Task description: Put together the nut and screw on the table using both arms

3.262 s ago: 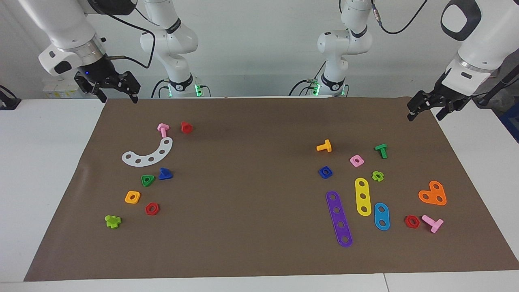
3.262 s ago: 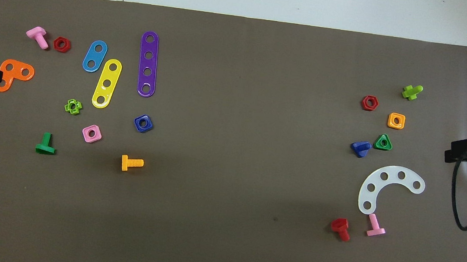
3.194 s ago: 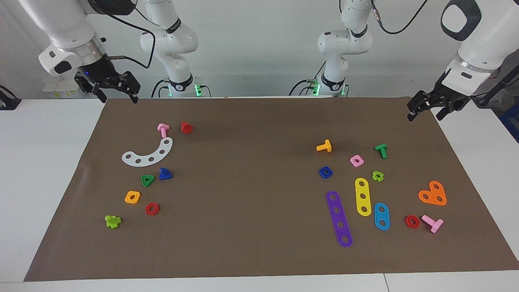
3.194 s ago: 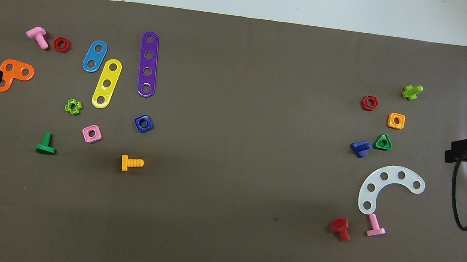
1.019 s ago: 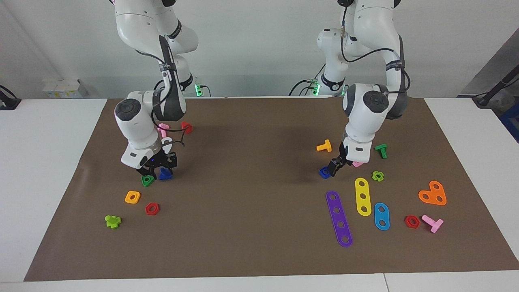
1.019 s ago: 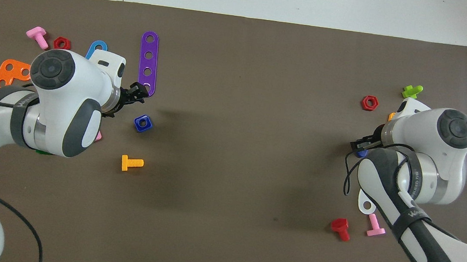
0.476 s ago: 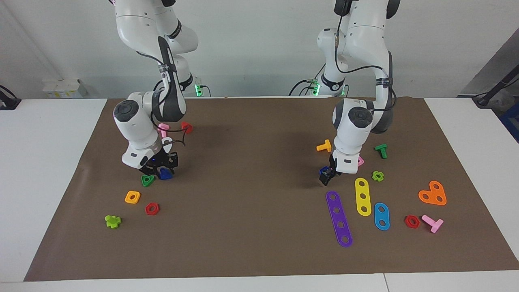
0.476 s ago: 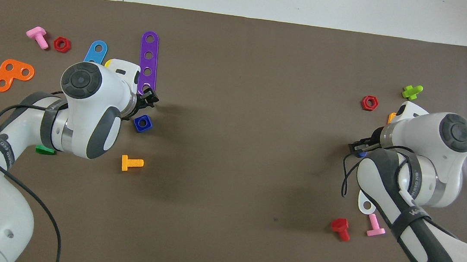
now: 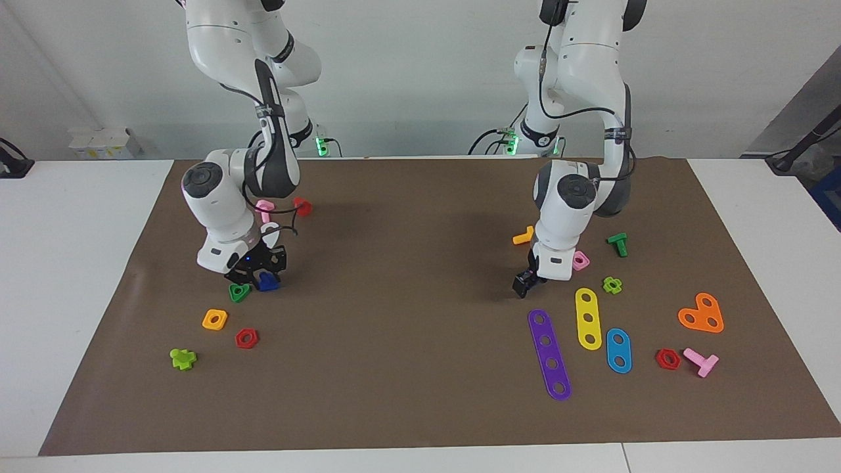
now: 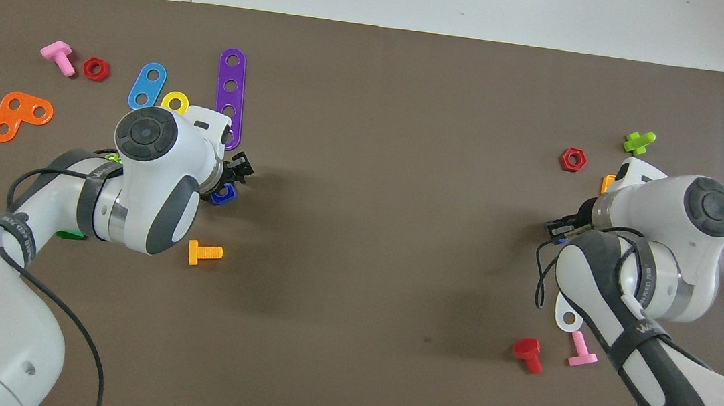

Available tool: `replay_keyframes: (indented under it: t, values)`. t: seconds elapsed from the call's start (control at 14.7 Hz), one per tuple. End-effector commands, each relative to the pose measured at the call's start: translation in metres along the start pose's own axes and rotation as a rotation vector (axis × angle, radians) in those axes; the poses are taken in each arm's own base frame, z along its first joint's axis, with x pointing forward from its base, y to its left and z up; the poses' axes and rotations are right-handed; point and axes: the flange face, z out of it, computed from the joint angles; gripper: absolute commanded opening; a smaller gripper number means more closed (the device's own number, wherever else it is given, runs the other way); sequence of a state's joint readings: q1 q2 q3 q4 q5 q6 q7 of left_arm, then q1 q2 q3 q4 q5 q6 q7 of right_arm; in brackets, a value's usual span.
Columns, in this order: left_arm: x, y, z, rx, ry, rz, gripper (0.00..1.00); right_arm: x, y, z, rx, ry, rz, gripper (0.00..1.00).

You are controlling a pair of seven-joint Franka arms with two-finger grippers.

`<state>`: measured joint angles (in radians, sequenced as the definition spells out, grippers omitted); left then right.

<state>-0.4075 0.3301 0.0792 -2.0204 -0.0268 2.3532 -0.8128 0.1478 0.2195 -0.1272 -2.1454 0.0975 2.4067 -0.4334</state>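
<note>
The dark-blue nut (image 10: 223, 196) lies on the brown mat (image 9: 407, 328) toward the left arm's end of the table. It is partly covered in the overhead view and hidden in the facing view. My left gripper (image 9: 524, 284) is low, right over it. The dark-blue screw (image 9: 267, 284) lies toward the right arm's end, beside the green triangular nut (image 9: 239, 292). My right gripper (image 9: 255, 270) is open, low over the screw, its fingers on either side. In the overhead view only a blue sliver of the screw (image 10: 559, 238) shows under the right gripper (image 10: 558, 227).
An orange screw (image 9: 523, 236), a pink square nut (image 9: 579, 261), a purple strip (image 9: 549, 355) and a yellow strip (image 9: 589, 318) lie around the left gripper. An orange square nut (image 9: 215, 319), a red hex nut (image 9: 246, 337) and a white curved strip (image 10: 566, 317) lie near the right gripper.
Both arms swung in from the table's ends and came down. In the last second the left gripper moved over the nut and covered it; the right gripper held still over the screw.
</note>
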Motion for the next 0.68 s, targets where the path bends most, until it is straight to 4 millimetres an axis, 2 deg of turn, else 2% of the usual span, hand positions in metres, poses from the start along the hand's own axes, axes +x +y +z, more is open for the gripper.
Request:
replay_keyframes:
  t: [0.0,0.14,0.2,0.27,0.61]
  values:
    - [-0.007,-0.001,-0.003,0.049,-0.009,0.025,0.77,-0.005,0.001,0.002,0.015,0.021,-0.015,0.40]
    - [-0.006,-0.002,-0.002,0.050,-0.008,0.037,0.74,-0.006,0.000,0.002,0.016,0.019,-0.020,0.38]
    - [-0.006,-0.001,-0.003,0.049,-0.008,0.041,0.69,-0.007,0.001,0.002,0.015,0.019,-0.023,0.26]
    - [-0.003,-0.001,-0.006,0.043,-0.003,0.046,0.64,-0.006,0.001,0.002,0.015,0.021,-0.021,0.00]
    - [0.003,-0.004,-0.007,0.032,0.006,0.107,0.28,0.002,-0.001,-0.004,0.013,0.029,0.000,0.00]
